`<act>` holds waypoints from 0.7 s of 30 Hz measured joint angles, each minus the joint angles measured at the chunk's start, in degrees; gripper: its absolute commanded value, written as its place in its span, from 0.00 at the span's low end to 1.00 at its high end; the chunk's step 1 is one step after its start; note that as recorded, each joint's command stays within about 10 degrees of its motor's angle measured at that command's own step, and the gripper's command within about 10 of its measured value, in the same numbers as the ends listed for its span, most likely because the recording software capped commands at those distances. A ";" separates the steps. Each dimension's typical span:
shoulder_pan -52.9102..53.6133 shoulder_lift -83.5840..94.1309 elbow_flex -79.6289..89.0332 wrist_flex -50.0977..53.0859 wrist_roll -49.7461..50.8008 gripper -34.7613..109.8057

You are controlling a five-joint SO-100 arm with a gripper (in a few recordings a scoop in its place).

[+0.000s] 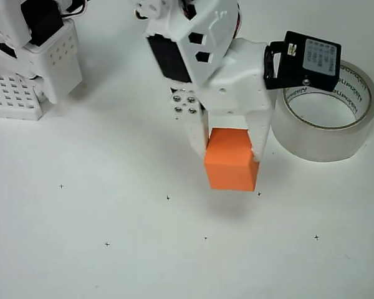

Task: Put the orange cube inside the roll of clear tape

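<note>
Overhead view: the white two-finger gripper point(229, 146) clamps the small matte orange cube point(231, 165) between its fingers, just left of the wide translucent roll of clear tape point(325, 138) lying on the white table point(112, 205).

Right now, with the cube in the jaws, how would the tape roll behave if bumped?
The roll of clear tape lies flat on its side, so it would likely slide rather than roll. It looks light and stiff, unlikely to tip.
</note>
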State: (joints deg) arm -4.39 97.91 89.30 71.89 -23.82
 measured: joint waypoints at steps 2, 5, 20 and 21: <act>-2.02 0.00 -0.35 0.00 0.97 0.35; -4.75 0.00 -0.35 0.00 2.29 0.35; -13.89 -2.99 -8.44 0.00 6.24 0.35; -14.24 -3.78 -8.70 0.00 6.42 0.35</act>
State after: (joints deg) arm -18.63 94.13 80.60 71.89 -17.40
